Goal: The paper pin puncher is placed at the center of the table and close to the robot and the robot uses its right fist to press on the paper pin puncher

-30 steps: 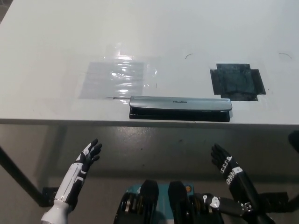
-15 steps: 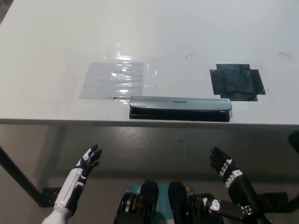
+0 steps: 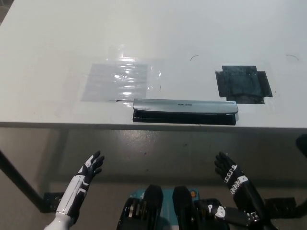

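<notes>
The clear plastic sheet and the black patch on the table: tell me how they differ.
The clear plastic sheet is see-through and glares with reflections; the black patch is dark and matte. The sheet lies to the left behind the paper pin puncher, the patch to the right behind it. The sheet is a plain rectangle, wider than the patch, which has notched corners. Both lie flat on the white table, untouched by either robot hand.
</notes>
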Controlling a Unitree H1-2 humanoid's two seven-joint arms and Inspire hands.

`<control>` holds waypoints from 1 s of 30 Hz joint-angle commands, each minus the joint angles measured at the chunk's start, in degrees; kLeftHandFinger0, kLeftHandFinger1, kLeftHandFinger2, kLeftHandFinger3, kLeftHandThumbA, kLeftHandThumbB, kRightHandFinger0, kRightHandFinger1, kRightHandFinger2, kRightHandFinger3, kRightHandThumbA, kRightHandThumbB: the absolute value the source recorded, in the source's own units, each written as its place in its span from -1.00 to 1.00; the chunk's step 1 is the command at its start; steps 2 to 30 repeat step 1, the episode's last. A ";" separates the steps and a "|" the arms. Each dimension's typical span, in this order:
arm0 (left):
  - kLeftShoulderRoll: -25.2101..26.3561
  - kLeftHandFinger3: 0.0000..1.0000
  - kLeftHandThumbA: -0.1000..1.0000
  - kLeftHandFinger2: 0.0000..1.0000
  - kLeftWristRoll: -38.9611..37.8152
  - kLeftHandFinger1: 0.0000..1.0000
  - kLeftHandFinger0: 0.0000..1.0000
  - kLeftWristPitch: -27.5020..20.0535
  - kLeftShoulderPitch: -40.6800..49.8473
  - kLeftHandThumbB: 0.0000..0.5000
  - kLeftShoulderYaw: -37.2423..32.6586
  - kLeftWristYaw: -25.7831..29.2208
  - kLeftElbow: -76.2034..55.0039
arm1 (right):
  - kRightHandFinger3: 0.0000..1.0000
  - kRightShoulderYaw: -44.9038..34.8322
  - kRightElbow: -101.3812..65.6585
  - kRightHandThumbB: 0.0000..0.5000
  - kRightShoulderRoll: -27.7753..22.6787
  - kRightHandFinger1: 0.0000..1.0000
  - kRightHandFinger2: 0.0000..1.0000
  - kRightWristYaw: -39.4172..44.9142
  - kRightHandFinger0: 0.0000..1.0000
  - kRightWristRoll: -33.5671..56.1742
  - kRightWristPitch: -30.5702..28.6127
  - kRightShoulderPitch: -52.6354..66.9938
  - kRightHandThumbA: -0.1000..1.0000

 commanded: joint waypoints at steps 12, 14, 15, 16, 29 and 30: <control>0.08 1.00 1.00 1.00 0.35 1.00 1.00 -2.76 -0.03 -0.17 -0.06 0.04 -0.88 | 1.00 -0.35 -0.85 -0.19 0.19 1.00 1.00 1.38 1.00 0.65 -2.12 0.61 1.00; 0.08 1.00 1.00 1.00 0.35 1.00 1.00 -2.76 -0.03 -0.17 -0.06 0.04 -0.88 | 1.00 -0.35 -0.85 -0.19 0.19 1.00 1.00 1.38 1.00 0.65 -2.12 0.61 1.00; 0.08 1.00 1.00 1.00 0.35 1.00 1.00 -2.76 -0.03 -0.17 -0.06 0.04 -0.88 | 1.00 -0.35 -0.85 -0.19 0.19 1.00 1.00 1.38 1.00 0.65 -2.12 0.61 1.00; 0.08 1.00 1.00 1.00 0.35 1.00 1.00 -2.76 -0.03 -0.17 -0.06 0.04 -0.88 | 1.00 -0.35 -0.85 -0.19 0.19 1.00 1.00 1.38 1.00 0.65 -2.12 0.61 1.00; 0.08 1.00 1.00 1.00 0.35 1.00 1.00 -2.76 -0.03 -0.17 -0.06 0.04 -0.88 | 1.00 -0.35 -0.85 -0.19 0.19 1.00 1.00 1.38 1.00 0.65 -2.12 0.61 1.00; 0.08 1.00 1.00 1.00 0.35 1.00 1.00 -2.76 -0.03 -0.17 -0.06 0.04 -0.88 | 1.00 -0.35 -0.85 -0.19 0.19 1.00 1.00 1.38 1.00 0.65 -2.12 0.61 1.00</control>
